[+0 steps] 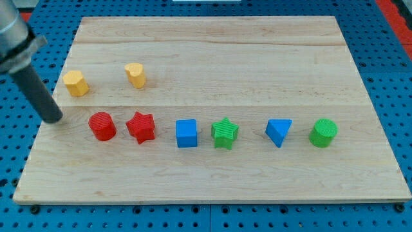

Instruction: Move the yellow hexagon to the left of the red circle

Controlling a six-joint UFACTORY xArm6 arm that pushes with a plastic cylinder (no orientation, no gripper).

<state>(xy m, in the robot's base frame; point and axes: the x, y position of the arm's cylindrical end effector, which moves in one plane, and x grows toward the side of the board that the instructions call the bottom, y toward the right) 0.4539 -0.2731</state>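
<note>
The yellow hexagon [75,84] lies near the board's left edge, above and left of the red circle [102,125]. My tip [53,119] rests on the board below and left of the yellow hexagon, and left of the red circle, apart from both. The rod slants up toward the view's top left corner.
A second yellow block [136,75] lies right of the hexagon. In a row right of the red circle: red star [141,127], blue cube [187,133], green star [224,133], blue triangle [279,132], green circle [323,133]. The wooden board [212,180] sits on a blue pegboard.
</note>
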